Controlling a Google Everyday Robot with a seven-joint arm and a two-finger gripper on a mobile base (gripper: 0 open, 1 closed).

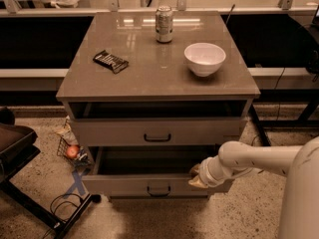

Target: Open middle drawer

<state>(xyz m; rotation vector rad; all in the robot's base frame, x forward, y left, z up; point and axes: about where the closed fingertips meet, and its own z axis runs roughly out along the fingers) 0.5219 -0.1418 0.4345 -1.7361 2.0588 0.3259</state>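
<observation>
The middle drawer (124, 184) is pulled out from the cabinet, and its dark inside shows behind the flat grey-beige front. Its small dark bar handle (158, 189) sits at the centre of the front. My gripper (196, 176) is on the end of the white arm that comes in from the right. It sits at the top edge of the drawer front, right of the handle. The uppermost drawer (157, 132) stands above with a dark gap under the countertop. The lowest drawer is hidden beneath the pulled-out one.
On the cabinet top (149, 73) stand a drink can (163, 24), a white bowl (205, 59) and a dark snack bar (110, 60). A wire basket with an apple (73, 152), cables and a black stand base (30, 203) lie on the floor at the left.
</observation>
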